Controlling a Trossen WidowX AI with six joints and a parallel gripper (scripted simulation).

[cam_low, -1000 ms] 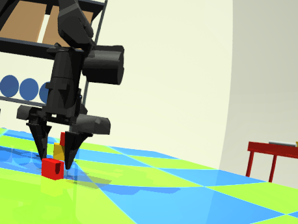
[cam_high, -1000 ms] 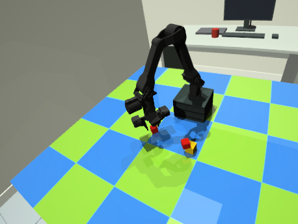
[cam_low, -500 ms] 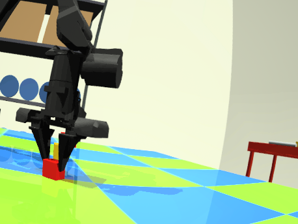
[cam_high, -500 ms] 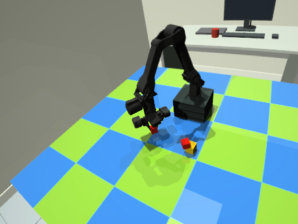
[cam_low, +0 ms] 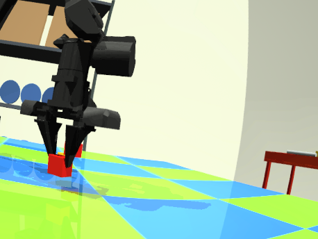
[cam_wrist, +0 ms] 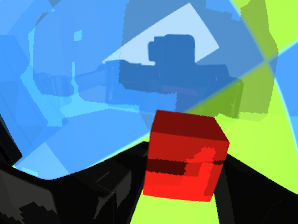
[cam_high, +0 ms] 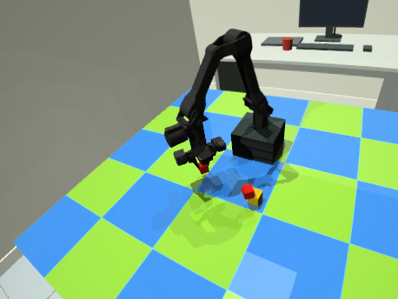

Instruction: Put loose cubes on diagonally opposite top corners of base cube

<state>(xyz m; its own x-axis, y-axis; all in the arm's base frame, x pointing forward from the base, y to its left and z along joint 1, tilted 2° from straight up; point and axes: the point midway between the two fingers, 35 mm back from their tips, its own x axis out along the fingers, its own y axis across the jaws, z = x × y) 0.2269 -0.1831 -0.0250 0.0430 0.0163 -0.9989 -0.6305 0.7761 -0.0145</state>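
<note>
Top view showing roughly the halfway mark: one red cube (cam_high: 248, 190) already sitting on a corner of the yellow base cube (cam_high: 256, 200), right of frame centre. Judging that placement as done, though not being able to tell its levelness or overhang at this size.

Hand (cam_high: 203, 167) pinching the second red cube (cam_high: 203, 169), left of the stack and well apart from it, fingers narrowed onto its sides. Exterior view putting that cube (cam_low: 59, 165) at or just above the desk (cam_low: 194, 222); not being able to tell which. Wrist view catching the same cube (cam_wrist: 182, 163) centred between the dark fingers.

Remaining, by estimate: lifting, carrying right to the base cube, capping the diagonally opposite corner, keeping a small gap from the first cube, letting go, pulling away.

Desk being tiled in blue and green checks, carrying the arm's shadow and its black pedestal (cam_high: 278, 149) at centre. Grey wall filling the upper left. Monitor (cam_high: 333, 13), keyboard (cam_high: 325, 46) and red cylinder (cam_high: 287, 43) standing on a white worktop (cam_high: 313, 58) along the upper right. Red side table (cam_low: 289, 158) appearing at the right edge of the exterior view.
</note>
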